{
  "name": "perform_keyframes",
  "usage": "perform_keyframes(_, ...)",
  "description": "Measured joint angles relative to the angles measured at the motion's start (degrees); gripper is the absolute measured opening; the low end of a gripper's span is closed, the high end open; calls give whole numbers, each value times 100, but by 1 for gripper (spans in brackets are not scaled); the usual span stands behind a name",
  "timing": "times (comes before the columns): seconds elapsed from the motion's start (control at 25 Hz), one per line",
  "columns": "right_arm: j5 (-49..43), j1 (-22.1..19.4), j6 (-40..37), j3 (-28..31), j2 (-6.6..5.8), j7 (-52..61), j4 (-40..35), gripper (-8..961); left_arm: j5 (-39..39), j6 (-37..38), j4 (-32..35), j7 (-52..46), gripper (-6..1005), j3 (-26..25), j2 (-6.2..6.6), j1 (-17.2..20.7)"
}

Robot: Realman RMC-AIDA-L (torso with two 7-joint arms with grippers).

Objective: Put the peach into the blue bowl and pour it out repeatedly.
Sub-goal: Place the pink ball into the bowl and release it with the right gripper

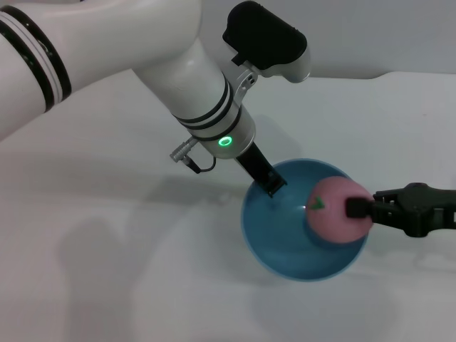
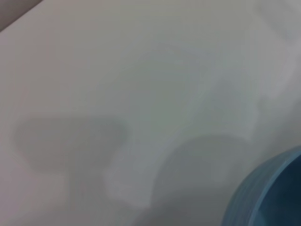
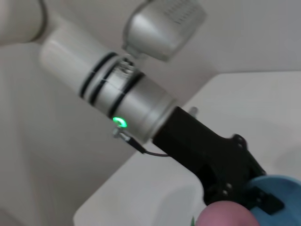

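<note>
So the blue bowl (image 1: pixel 299 246) sits on the white table (image 1: pixel 107 271), a bit right of centre in the head view. The left gripper (image 1: pixel 271 184) comes down from the upper left and has its fingers clamped over the bowl's far-left rim, one finger tip showing inside the bowl. The right wrist view backs that up: the black gripper body (image 3: pixel 211 155) ends right at the blue rim (image 3: pixel 282 186).

The right gripper (image 1: pixel 354 208) reaches in from the right edge and is closed on the peach (image 1: pixel 335 211), pinching it on its right side. The peach hangs over the right half of the bowl, with a little green leaf mark facing the bowl's middle. Whether it touches the bowl's inside I honestly can't tell. In the right wrist view only the pink top of it (image 3: pixel 225 214) peeks in.

The left wrist view mostly shows bare table plus a curved slice of the bowl's outside wall (image 2: pixel 263 197).
</note>
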Motion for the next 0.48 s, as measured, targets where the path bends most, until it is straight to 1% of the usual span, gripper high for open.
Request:
perform_keyframes(0.16, -27, 48, 263, -270, 6, 146, 13, 48, -5, -29, 0, 10, -1, 27, -6, -32)
perform_keyframes(0.24, -82, 78, 388, -390, 7, 214, 16, 153, -11, -35, 0, 19, -1, 31, -6, -40)
perform_keyframes(0.48, -159, 164, 516, -577, 7, 324, -3, 374, -56, -106, -3, 39, -1, 59, -6, -45)
